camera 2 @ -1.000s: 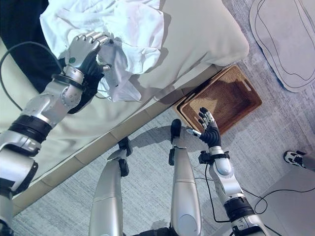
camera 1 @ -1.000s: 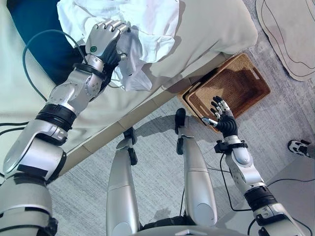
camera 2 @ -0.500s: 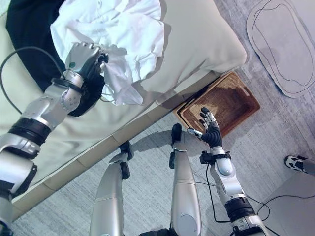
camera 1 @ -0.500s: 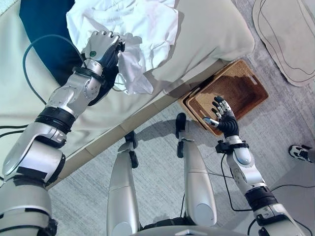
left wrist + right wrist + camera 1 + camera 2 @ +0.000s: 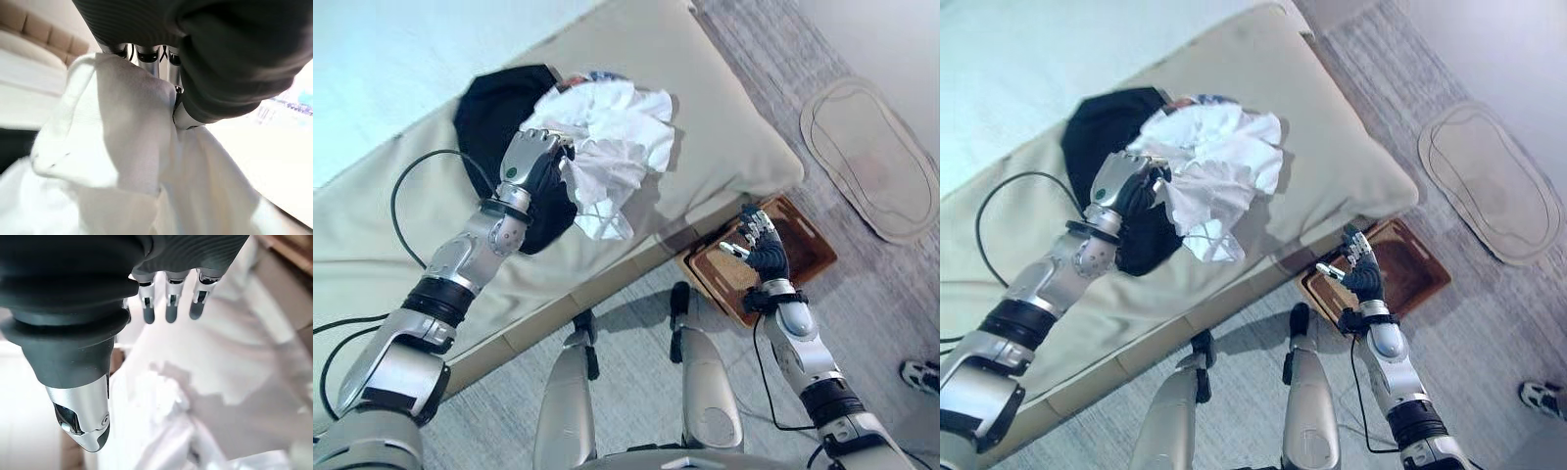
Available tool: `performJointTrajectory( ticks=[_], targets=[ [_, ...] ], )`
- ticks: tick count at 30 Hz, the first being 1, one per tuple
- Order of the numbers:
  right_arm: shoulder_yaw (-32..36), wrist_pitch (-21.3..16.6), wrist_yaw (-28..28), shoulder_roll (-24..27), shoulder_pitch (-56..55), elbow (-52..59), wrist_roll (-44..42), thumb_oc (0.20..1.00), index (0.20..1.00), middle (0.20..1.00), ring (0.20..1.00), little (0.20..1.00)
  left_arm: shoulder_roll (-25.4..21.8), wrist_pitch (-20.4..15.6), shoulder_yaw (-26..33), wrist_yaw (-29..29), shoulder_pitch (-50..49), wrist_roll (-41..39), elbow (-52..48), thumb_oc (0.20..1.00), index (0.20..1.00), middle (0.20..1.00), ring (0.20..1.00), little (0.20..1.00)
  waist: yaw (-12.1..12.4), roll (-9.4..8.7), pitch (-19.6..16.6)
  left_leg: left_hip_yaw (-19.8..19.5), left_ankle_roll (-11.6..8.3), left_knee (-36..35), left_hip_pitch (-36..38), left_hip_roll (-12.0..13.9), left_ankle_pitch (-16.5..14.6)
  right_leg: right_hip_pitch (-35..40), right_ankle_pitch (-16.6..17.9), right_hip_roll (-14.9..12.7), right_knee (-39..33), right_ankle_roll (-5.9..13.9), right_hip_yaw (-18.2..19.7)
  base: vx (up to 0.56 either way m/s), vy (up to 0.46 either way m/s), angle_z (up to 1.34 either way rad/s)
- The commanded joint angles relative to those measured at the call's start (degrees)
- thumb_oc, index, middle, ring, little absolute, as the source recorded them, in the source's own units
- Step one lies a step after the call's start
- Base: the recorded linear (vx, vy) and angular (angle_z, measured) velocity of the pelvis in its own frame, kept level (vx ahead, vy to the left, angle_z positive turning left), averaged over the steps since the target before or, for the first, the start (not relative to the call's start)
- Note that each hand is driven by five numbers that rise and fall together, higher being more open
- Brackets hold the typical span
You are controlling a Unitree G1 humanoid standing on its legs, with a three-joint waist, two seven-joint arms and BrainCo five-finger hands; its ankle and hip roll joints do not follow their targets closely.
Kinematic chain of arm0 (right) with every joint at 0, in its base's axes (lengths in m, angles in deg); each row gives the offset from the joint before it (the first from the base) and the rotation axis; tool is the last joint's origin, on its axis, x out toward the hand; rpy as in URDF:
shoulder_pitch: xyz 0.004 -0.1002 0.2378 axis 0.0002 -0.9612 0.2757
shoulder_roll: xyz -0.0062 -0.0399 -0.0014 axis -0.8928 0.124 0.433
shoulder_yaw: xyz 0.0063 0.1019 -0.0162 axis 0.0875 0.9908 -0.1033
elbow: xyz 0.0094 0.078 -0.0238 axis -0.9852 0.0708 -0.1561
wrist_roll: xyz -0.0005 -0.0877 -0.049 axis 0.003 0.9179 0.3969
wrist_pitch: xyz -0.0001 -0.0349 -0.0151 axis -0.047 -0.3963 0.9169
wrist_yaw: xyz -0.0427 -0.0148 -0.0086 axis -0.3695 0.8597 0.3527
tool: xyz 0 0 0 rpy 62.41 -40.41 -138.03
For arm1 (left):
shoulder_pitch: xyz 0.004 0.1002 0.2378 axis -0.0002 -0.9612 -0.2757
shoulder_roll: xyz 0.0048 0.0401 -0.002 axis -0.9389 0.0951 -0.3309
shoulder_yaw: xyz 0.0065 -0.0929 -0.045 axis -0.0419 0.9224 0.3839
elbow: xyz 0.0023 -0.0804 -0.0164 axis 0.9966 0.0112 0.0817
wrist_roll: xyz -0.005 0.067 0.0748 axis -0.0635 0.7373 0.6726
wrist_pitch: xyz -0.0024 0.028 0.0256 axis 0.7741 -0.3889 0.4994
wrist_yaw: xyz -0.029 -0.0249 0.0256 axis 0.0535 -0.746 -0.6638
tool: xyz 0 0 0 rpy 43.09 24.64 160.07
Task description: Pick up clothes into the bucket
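L hand [image 5: 533,157] fist-clamped on white shirt [image 5: 612,147], lifting it off bed [image 5: 724,117]; R hand [image 5: 759,250] fingers spread, waiting over wicker bucket [image 5: 808,245] for drop, I reckon.

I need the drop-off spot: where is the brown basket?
The brown basket sits on the floor against the bed's near edge, on the robot's right, just beyond the open right hand.

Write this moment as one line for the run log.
left hand: shut on white cloth, above bed | right hand: open, over basket
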Motion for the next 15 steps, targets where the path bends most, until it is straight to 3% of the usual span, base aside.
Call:
performJointTrajectory(
  ticks=[1, 7, 11, 15],
  targets=[
    [0.79, -2.18, 0.13, 0.64, -2.27, 0.74, 1.59, 1.000, 1.000, 1.000, 1.000, 1.000, -1.57, -3.34, 4.24, -0.80, -0.44, -3.55, -3.35, 0.200, 0.200, 0.200, 0.200, 0.200, 0.03, 0.35, -6.16, -0.59, -0.54, -0.67, 2.63, -0.97, -1.85, 5.48, 4.24, -2.84, -5.30, 3.79, -2.03, 0.08, -0.046, 0.12],
    [-1.87, -0.44, 0.60, 1.64, -0.53, 0.59, 7.13, 1.000, 1.000, 1.000, 1.000, 1.000, -3.50, -4.74, 6.18, 1.90, -0.37, -6.94, -8.45, 0.200, 0.200, 0.200, 0.200, 0.200, 1.09, 0.66, -9.38, -0.58, -0.89, -5.59, 9.70, -0.82, -0.86, 12.10, 4.55, -1.58, -8.93, 3.90, -3.58, 0.05, -0.018, 0.07],
    [-5.81, 1.31, 0.49, 2.72, 3.62, -1.28, 13.72, 1.000, 1.000, 1.000, 1.000, 1.000, -5.11, -5.02, 3.76, 3.57, 5.61, -7.75, -10.22, 0.200, 0.200, 0.200, 0.200, 0.200, 2.06, 0.87, -12.42, -0.32, -1.22, -7.88, 13.37, -0.68, -0.40, 15.85, 4.53, -0.57, -11.15, 3.98, -4.82, 0.08, -0.049, 0.04],
    [-8.50, 1.93, 0.95, 2.89, 7.42, -2.62, 14.89, 1.000, 1.000, 1.000, 1.000, 1.000, -5.50, -5.73, 2.34, 4.79, 8.23, -9.33, -12.35, 0.200, 0.200, 0.200, 0.200, 0.200, 2.82, 0.80, -13.53, -0.10, -1.29, -8.53, 15.84, -0.32, -0.53, 18.24, 4.25, 0.01, -12.02, 3.81, -5.02, 0.07, -0.036, 0.02]
  ],
)
